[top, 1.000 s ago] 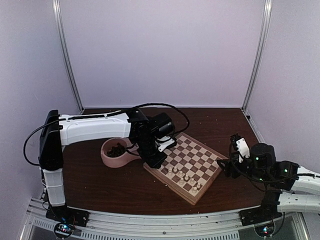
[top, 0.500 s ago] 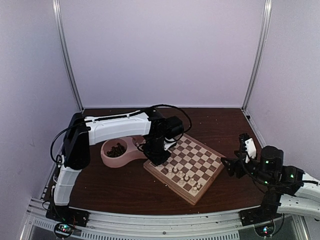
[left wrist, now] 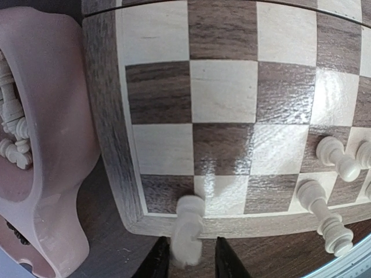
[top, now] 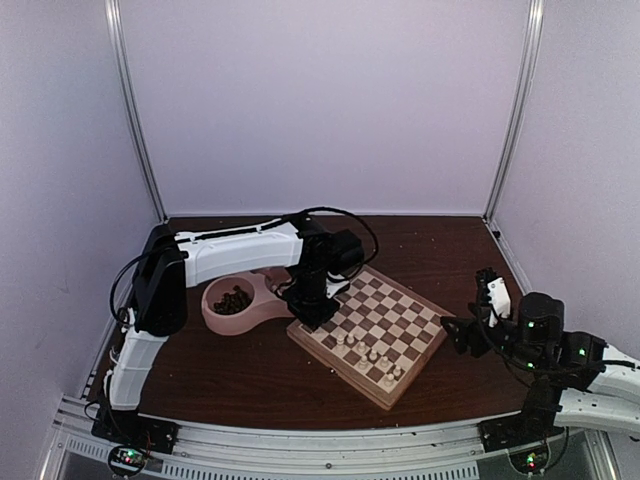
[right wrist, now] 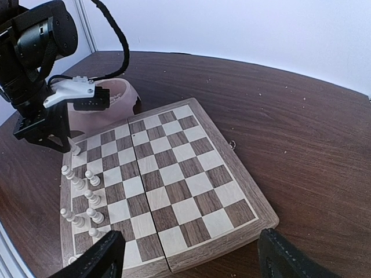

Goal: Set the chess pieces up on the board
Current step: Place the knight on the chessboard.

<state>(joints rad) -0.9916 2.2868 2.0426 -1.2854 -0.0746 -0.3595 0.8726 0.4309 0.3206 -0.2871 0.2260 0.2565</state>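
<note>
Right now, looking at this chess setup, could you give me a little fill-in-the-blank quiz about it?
1. The left claw is over a ___ of the board, a cream piece between its fingers.
2. Every chess piece standing on the board is from the ___ set (light or dark).
3. In the overhead view, the pink dish lies to the ___ of the board.
4. The right claw is off the board, its jaws ___.
Missing words: corner; light; left; open.

Left tool pointing down, jaws slightly apart; right tool spread wide.
</note>
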